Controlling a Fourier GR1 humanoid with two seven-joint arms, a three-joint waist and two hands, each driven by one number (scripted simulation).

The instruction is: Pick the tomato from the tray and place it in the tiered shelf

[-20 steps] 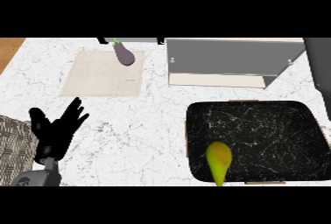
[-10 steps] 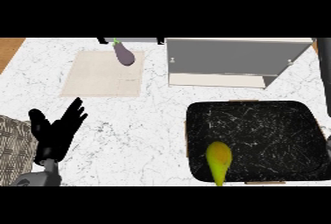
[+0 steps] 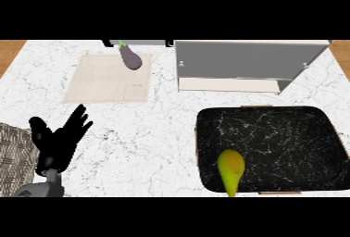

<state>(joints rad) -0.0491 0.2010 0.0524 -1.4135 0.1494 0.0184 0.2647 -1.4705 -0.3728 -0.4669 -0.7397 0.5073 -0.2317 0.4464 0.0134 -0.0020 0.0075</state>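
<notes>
At the counter's near left corner, my left hand [image 3: 60, 140] stands with its black fingers spread and pointing up, holding nothing. It rests just beside a woven wicker mat [image 3: 14, 159] at the left edge. My right hand is out of view.

Nothing I can see has changed over the last second, except that a dark grey arm part at the right edge has gone out of view. The hand shows the same pose in the same place, and nothing on the white marble counter [image 3: 164, 115] has shifted. From this I judge that no carrying is under way at this moment.

The square black marbled tray [image 3: 287, 139] fills the near right corner. On it lies one thing only, a long yellow-green fruit with an orange blush [image 3: 231, 170]. It looks more like a mango than a round red tomato, and I see no other fruit that fits the task. It lies at the tray's near edge, left of the middle, with its narrow tip reaching over the rim, as it did earlier.

The grey and white tiered shelf [image 3: 246, 65] stands at the far right edge, just beyond the tray, and I see nothing on its tiers. So the fruit is on the tray and not in the shelf.

At the far left edge, a purple aubergine [image 3: 130, 59] lies on the far edge of a beige cutting board [image 3: 106, 83], also unmoved.
</notes>
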